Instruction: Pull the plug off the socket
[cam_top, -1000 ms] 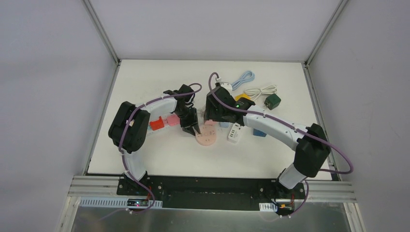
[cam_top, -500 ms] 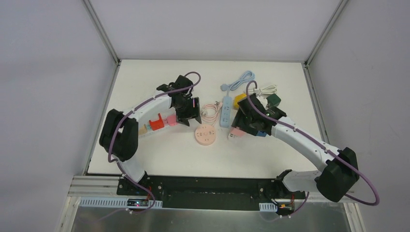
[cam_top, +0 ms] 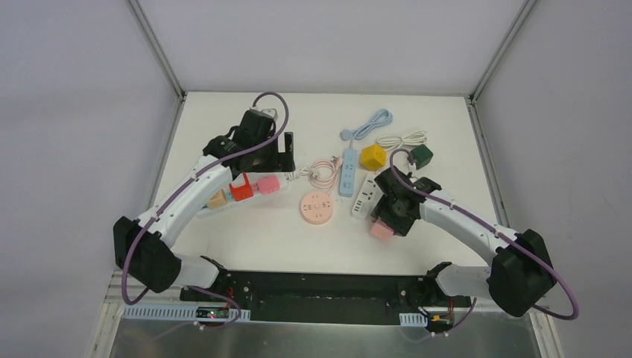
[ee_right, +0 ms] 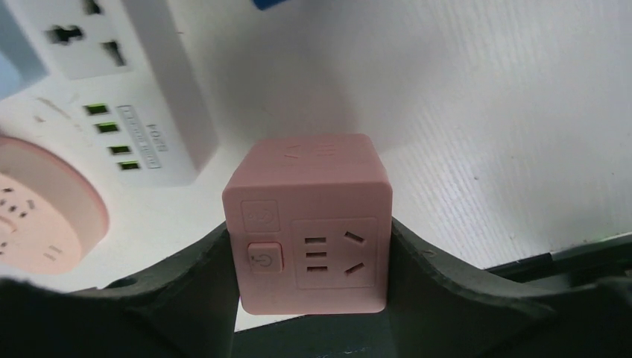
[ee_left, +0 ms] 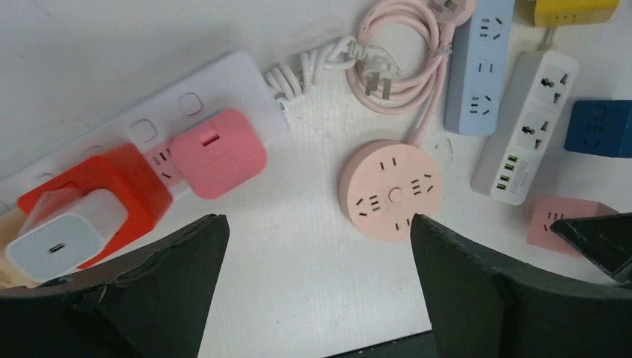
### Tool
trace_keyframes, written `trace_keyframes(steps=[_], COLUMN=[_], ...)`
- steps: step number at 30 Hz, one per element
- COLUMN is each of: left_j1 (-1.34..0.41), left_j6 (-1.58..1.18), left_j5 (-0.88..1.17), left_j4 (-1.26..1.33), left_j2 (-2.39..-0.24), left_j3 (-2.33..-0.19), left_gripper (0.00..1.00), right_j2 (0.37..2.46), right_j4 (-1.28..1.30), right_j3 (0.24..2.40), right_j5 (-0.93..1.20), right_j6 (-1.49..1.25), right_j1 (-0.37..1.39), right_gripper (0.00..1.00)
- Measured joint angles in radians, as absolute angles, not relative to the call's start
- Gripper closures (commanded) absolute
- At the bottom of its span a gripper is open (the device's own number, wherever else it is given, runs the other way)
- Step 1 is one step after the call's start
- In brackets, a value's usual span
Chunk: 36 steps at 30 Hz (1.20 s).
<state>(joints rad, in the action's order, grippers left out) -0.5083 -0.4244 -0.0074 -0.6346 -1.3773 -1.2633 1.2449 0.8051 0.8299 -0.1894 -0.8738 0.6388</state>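
The round pink socket (cam_top: 317, 208) lies flat in the middle of the table with nothing plugged into its top (ee_left: 390, 190). The plug, a pink cube (ee_right: 309, 216), is gripped on both sides by my right gripper (ee_right: 309, 250), shut on it. It sits to the right of the socket and nearer the front edge (cam_top: 381, 230), clear of the socket. My left gripper (ee_left: 317, 224) hangs wide open and holds nothing, up and to the left of the socket (cam_top: 284, 154), over the white power strip.
A white power strip (ee_left: 186, 104) on the left carries a red adapter (ee_left: 112, 186), a pink adapter (ee_left: 218, 153) and a white charger. A blue strip (cam_top: 348, 171), a white USB strip (cam_top: 363, 197), yellow (cam_top: 373, 156), green (cam_top: 421, 156) and blue cubes and coiled cables lie behind.
My right gripper carried the pink cube away from the round socket, rightward and toward the front. My left gripper opened wide and drew back to the left, away from the socket.
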Motion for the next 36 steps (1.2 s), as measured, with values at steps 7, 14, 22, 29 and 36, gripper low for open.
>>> trace_keyframes(steps=[7,14,22,29,36], left_j1=[-0.487,-0.458,-0.456,-0.456,-0.448], left_j6=[-0.399,-0.389,-0.385,-0.385,-0.41], left_j5=[-0.091,-0.086,-0.061,-0.094,-0.281], left_j4=[-0.636,-0.654,-0.658,-0.673,-0.676], left_j2=[-1.302,-1.302,-1.269,-1.203,-1.134], left_j3=[-1.243,-1.243,-1.236,-1.23,-1.155], left_gripper=[0.01,0.04,0.06,0.06,0.02], right_j2=[1.25,1.235,1.126,1.267,1.74], right_j4=[0.865,0.995,0.872,0.558,0.493], right_j3=[0.813,0.951,1.025,1.021,1.426], right_j5=[-0.227,-0.332,-0.253,-0.072,-0.072], right_j6=[-0.931,-0.946,-0.951,-1.038,-1.145], right_j1=[0.636,0.635,0.635,0.751,0.915], right_gripper=[0.0,0.01,0.05,0.09,0.24])
